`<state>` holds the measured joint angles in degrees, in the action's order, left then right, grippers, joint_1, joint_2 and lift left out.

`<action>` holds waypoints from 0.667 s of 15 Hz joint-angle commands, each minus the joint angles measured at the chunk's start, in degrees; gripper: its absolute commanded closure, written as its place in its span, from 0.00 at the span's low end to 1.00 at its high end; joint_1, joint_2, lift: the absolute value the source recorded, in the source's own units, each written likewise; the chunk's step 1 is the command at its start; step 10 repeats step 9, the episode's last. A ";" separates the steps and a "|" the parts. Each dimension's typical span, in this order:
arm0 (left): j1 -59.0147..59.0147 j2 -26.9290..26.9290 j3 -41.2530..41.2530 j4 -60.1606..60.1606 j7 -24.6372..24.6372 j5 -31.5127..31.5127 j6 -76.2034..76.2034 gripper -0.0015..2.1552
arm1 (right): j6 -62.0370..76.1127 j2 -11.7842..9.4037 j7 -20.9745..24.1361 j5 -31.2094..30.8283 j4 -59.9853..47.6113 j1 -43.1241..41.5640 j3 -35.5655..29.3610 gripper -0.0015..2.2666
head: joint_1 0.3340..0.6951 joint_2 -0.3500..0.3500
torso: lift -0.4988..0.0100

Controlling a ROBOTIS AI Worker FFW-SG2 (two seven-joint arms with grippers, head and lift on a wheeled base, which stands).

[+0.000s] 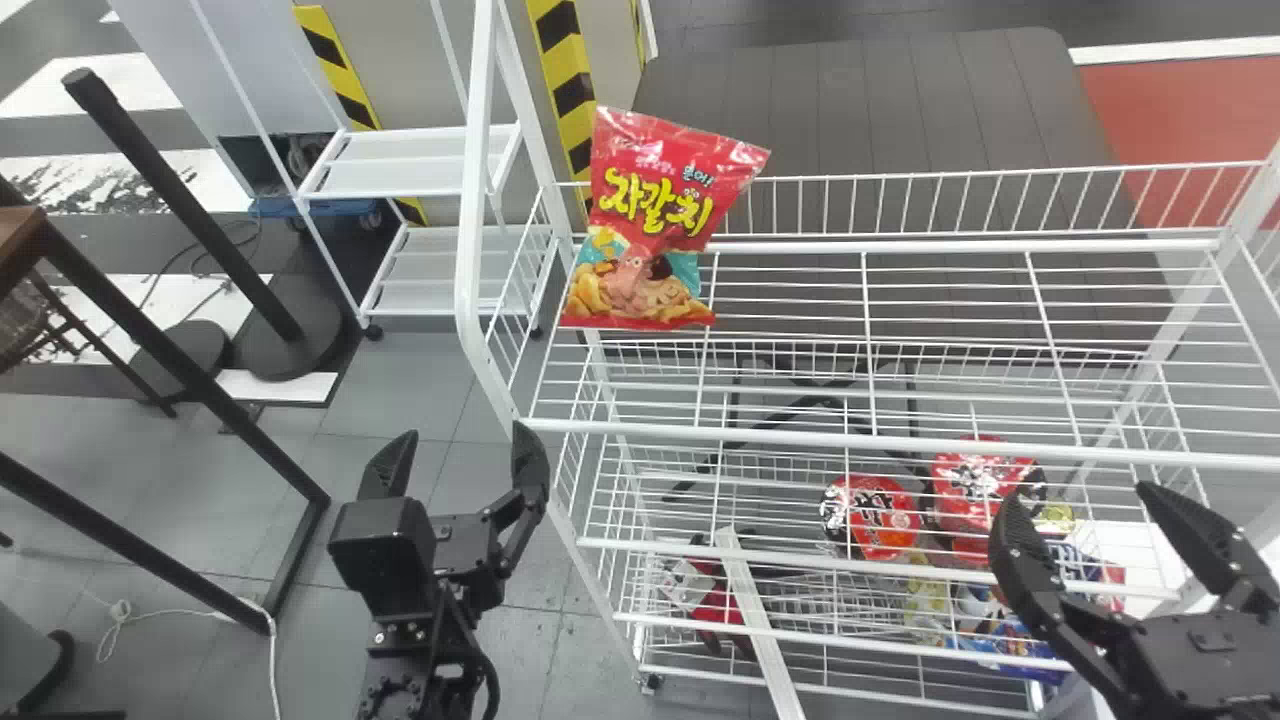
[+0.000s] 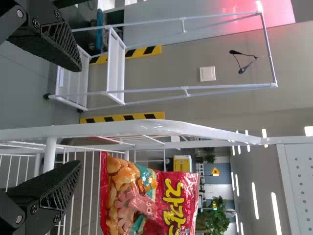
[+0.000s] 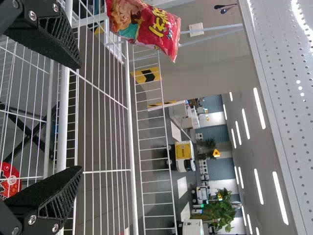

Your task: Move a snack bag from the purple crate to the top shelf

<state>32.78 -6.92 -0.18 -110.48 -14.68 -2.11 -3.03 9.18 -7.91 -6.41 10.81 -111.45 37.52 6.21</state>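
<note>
On the top shelf (image 1: 700, 433) stands 1 shiny red snack bag (image 1: 648, 230), yellow-lettered.

Ahead and to the right of the black fingers (image 1: 388, 470) of my left gripper (image 1: 465, 435), the snack bag (image 1: 650, 220) is red with yellow lettering and a pink cartoon; the shelf rail (image 1: 700, 434) is white. Left of my right gripper's (image 1: 1080, 492) black fingers (image 1: 1020, 550), a round pack (image 1: 872, 520) is red, black and white.

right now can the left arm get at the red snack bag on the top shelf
Probably, but not straight across: the left gripper is open, yet the white side frame stands between it and the snack bag, so the arm would likely need to go around.
</note>
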 commanded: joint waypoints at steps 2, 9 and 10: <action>0.09 -0.02 0.09 -0.08 0.00 0.00 0.00 0.08 | 0.00 0.00 0.00 0.00 0.00 -0.08 0.12 0.03 | 1.00 0.78 | 0.98; 0.09 -0.02 0.18 -0.17 0.00 0.18 0.00 0.08 | 0.00 0.00 0.00 0.00 0.00 -0.08 0.12 0.03 | 1.00 0.78 | 0.98; 0.09 -0.02 0.18 -0.17 0.00 0.18 0.00 0.08 | 0.00 0.00 0.00 0.00 0.00 -0.08 0.12 0.03 | 1.00 0.78 | 0.98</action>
